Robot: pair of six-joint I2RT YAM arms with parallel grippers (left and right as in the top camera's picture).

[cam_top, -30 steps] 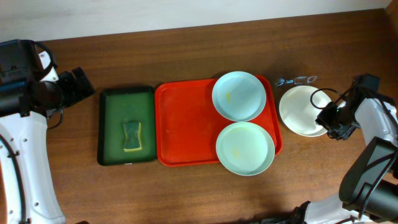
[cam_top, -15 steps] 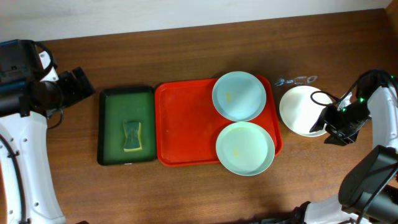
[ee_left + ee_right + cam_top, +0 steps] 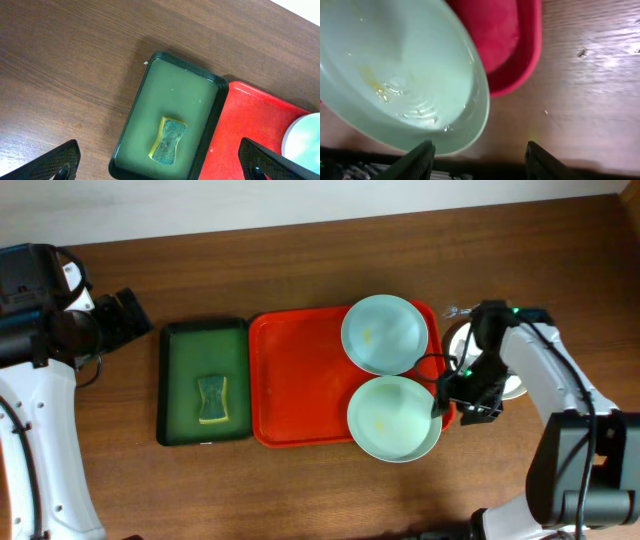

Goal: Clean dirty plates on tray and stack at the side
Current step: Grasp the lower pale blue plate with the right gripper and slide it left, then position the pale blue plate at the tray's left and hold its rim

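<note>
The red tray (image 3: 300,380) holds two mint plates, a far one (image 3: 385,333) and a near one (image 3: 393,417), both with faint yellow smears. A white plate (image 3: 511,386) lies on the table right of the tray, partly hidden by my right arm. My right gripper (image 3: 445,402) hovers open at the near plate's right rim. In the right wrist view that plate (image 3: 395,75) fills the left side, and the gripper (image 3: 480,162) has its fingers (image 3: 421,159) spread with nothing gripped. My left gripper (image 3: 135,320) is open, high above the table's left side (image 3: 162,169).
A dark green tray (image 3: 205,380) with a yellow-green sponge (image 3: 212,399) sits left of the red tray; the left wrist view shows the sponge (image 3: 169,141) too. A small shiny object (image 3: 455,310) lies behind the white plate.
My right arm has swung left from the white plate to the near mint plate's rim, its jaws widening. The white plate stays on the table. The left arm is still.
</note>
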